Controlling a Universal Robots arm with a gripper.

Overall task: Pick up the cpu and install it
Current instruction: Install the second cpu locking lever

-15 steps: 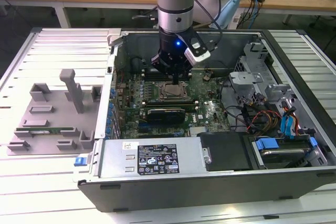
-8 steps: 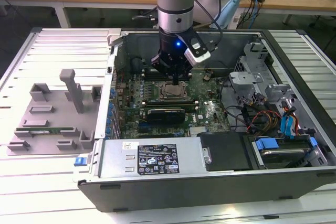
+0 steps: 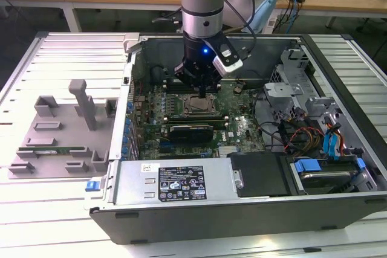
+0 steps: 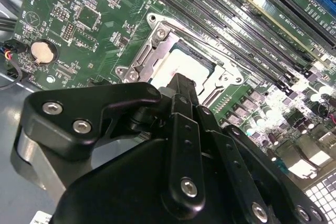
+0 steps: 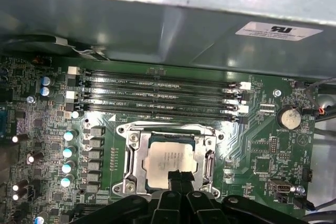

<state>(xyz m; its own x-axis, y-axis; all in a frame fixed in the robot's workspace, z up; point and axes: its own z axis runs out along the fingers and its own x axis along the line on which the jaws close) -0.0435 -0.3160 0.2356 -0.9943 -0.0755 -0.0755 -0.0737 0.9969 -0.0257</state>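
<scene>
The cpu (image 5: 169,160), a flat square chip with a silvery top plate, lies inside the open metal socket frame (image 5: 131,156) on the green motherboard (image 5: 262,150). In the second wrist view the cpu (image 4: 181,61) shows as a pale plate just beyond the fingertips (image 4: 181,85). My gripper (image 5: 178,178) hangs directly over the cpu's near edge, its two black fingers pressed together with nothing between them. In the exterior view the gripper (image 3: 202,90) stands low inside the computer case, just above the socket (image 3: 198,106).
Black memory slots (image 5: 157,95) run beside the socket, and a row of capacitors (image 5: 68,153) stands on its other side. The case walls (image 3: 130,107) surround the board. A drive cage and cables (image 3: 314,131) fill the exterior view's right. A grey fixture tray (image 3: 60,131) lies outside on the left.
</scene>
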